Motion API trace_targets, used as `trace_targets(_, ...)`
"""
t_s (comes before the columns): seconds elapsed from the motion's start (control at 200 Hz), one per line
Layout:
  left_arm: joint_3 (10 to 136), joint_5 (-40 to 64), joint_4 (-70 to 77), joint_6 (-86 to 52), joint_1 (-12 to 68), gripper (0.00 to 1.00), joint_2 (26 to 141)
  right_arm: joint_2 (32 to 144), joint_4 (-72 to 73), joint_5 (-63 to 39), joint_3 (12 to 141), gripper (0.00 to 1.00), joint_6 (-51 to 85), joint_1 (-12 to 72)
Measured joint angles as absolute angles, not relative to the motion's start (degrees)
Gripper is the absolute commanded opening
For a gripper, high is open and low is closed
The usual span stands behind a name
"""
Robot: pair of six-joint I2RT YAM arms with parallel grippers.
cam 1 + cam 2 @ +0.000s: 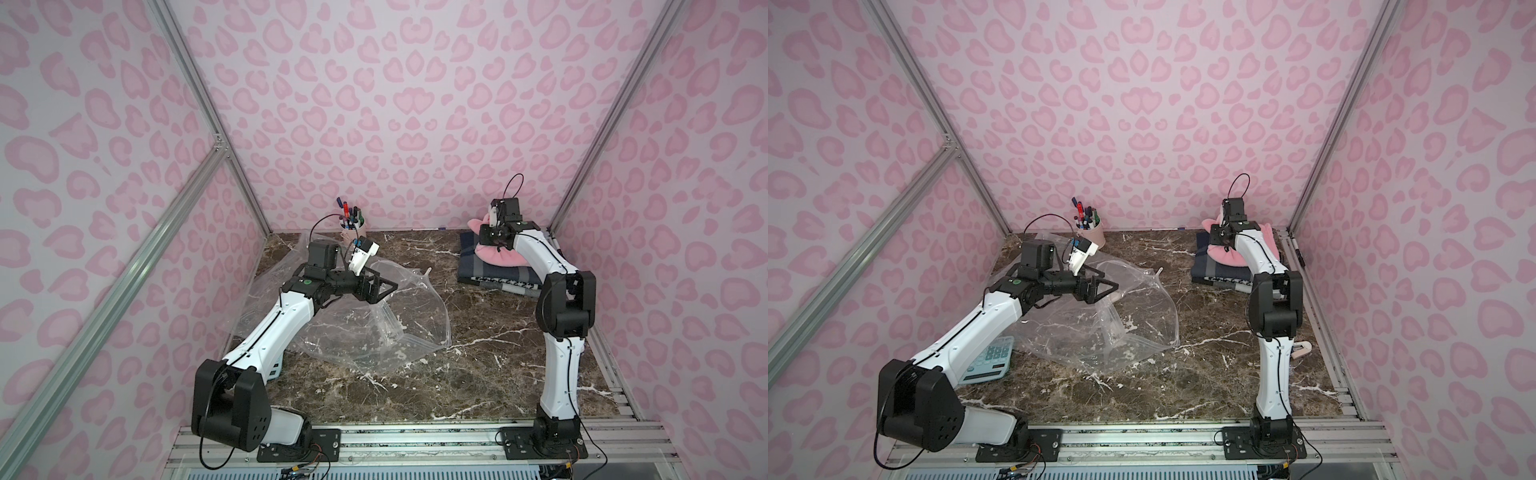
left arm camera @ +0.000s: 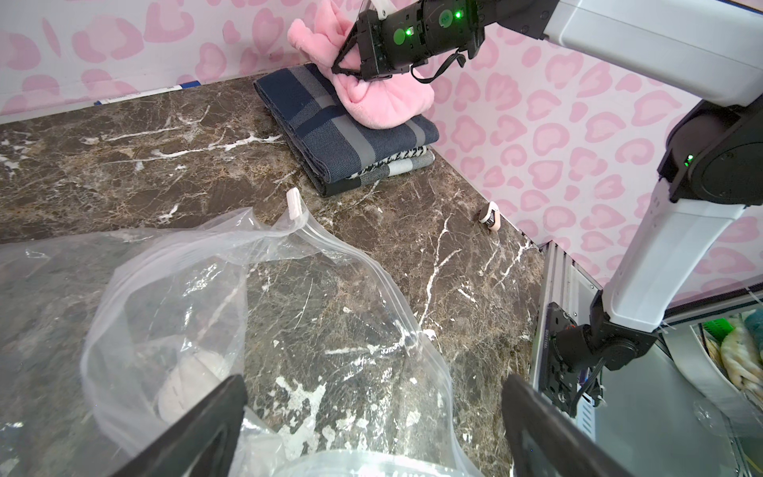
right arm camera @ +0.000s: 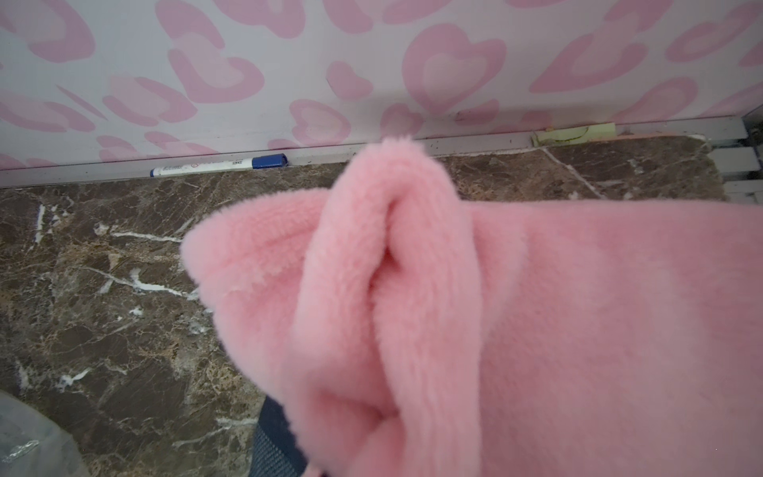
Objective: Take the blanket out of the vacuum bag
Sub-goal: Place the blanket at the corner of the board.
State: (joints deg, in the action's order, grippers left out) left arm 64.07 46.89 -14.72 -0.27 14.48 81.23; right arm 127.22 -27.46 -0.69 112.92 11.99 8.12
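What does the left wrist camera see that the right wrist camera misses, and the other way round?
Only the left wrist: the right gripper clamped on the pink blanket, the white slider clip on the vacuum bag, and the open left gripper. Only the right wrist: a yellow note at the foot of the wall. Both: the pink blanket, the marble table, the blue-capped marker by the wall.

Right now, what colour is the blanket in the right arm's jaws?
The blanket is plain fluffy pink, clearest in the right wrist view.
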Motion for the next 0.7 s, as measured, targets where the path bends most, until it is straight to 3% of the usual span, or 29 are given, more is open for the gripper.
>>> trace_targets(0.12,64.05,47.07,-14.63,-0.27,14.46,0.97,81.32,127.61,-27.59,-0.73,113.01,0.01,12.01,8.21)
trace_targets(0.16,64.05,47.09,-14.59,-0.27,14.48,0.97,81.32,127.68,-27.66,-0.73,113.01,0.11,12.05,8.23)
trace_targets(0.23,64.05,47.2,-14.59,-0.27,14.48,0.97,81.36,127.85,-27.75,-0.71,113.01,0.38,12.25,8.29)
trace_targets(0.39,64.05,47.29,-14.59,-0.27,14.48,0.97,81.69,127.79,-28.01,-2.07,113.06,0.6,12.62,8.67)
trace_targets(0.5,64.05,47.31,-14.59,-0.27,14.48,0.97,82.17,126.08,-27.86,-4.05,112.03,0.67,12.62,9.08)
trace_targets(0.7,64.05,47.51,-14.59,-0.27,14.48,0.97,82.65,120.05,-24.71,-13.15,107.83,0.69,13.39,9.17)
